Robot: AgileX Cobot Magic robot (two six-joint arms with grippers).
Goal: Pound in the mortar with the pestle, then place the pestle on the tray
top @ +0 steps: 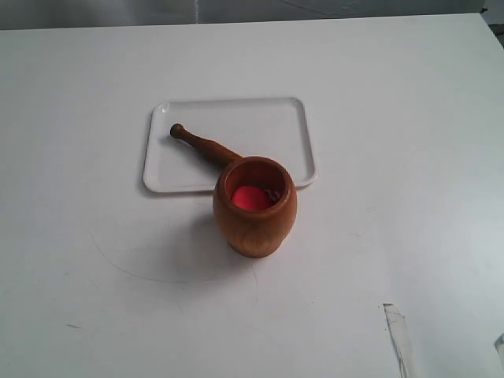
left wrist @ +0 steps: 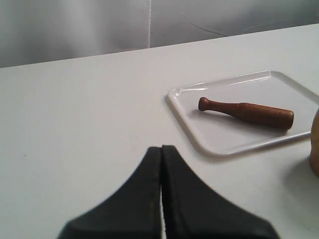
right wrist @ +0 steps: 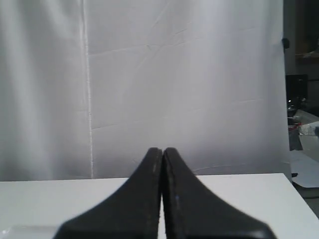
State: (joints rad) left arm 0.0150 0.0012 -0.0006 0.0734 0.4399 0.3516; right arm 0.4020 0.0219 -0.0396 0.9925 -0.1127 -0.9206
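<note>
The reddish-brown wooden mortar stands upright on the white table, just in front of the tray, with something red inside its mouth. The dark-brown pestle lies flat on the white tray, its knobbed end toward the tray's left. In the left wrist view the pestle rests on the tray, and a sliver of the mortar shows at the edge. My left gripper is shut on nothing, well apart from the tray. My right gripper is shut on nothing, facing a white backdrop. Neither gripper shows in the exterior view.
A white table surrounds the tray and mortar. A clear strip of tape or plastic lies near the table's front right. White curtain hangs behind the table; clutter sits beyond its edge.
</note>
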